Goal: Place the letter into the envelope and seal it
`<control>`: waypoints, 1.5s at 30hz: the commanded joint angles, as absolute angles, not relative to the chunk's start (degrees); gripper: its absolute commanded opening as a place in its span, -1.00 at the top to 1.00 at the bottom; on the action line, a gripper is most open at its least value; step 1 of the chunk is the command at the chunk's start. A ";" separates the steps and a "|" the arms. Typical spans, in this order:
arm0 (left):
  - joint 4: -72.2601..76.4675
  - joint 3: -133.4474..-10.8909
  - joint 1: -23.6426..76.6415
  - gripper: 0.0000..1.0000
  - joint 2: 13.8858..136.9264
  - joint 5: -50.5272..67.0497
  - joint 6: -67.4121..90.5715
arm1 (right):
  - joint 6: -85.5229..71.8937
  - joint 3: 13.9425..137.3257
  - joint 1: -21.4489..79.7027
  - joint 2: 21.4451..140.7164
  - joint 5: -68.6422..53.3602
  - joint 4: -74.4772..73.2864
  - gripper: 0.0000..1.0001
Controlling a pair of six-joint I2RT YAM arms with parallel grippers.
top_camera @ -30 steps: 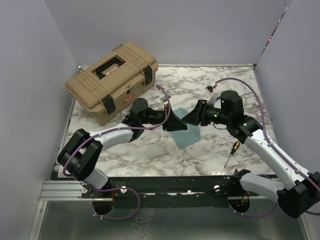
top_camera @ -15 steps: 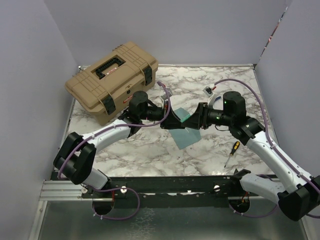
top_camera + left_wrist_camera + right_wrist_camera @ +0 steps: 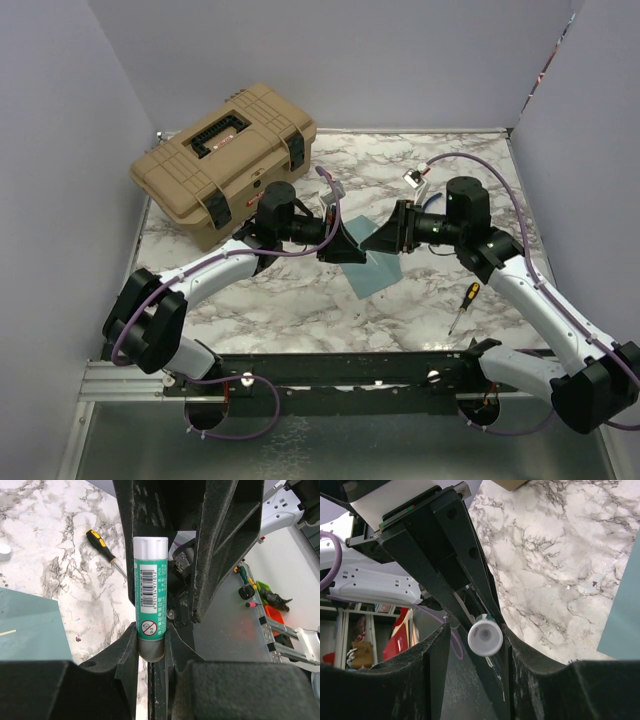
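Note:
The teal envelope lies flat on the marble table; it also shows in the left wrist view and the right wrist view. The letter is not in view. My left gripper is shut on the grey base of a green glue stick, held above the envelope. My right gripper faces it, open, its jaws around the stick's white cap. The cap lies against one finger, with a gap to the other.
A tan toolbox stands at the back left. A yellow-and-black screwdriver lies on the table to the right of the envelope, also seen in the left wrist view. Purple walls close in the table.
Both grippers stay nose to nose over the envelope. The left wrist has shifted slightly toward the back left, and the right wrist has turned and risen a little.

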State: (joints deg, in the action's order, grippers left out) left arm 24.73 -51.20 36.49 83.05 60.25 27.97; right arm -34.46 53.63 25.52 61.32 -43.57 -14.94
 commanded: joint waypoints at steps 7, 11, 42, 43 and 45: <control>19.60 -53.05 36.56 1.00 82.05 61.69 23.19 | -32.79 53.70 25.47 64.38 -51.89 -12.27 0.13; 15.99 -53.75 36.61 1.00 81.65 61.34 20.32 | -32.85 53.56 25.46 64.42 -51.96 -12.35 0.19; 10.62 -51.78 35.77 0.74 85.89 17.67 32.79 | -19.88 40.36 31.99 66.23 6.11 1.87 0.99; 10.74 -53.48 35.77 0.82 88.79 17.14 33.84 | -19.05 40.27 33.13 67.65 7.66 2.84 0.99; 10.86 -56.39 35.98 0.93 94.13 16.65 35.59 | -18.05 40.41 35.44 70.49 10.79 4.49 0.99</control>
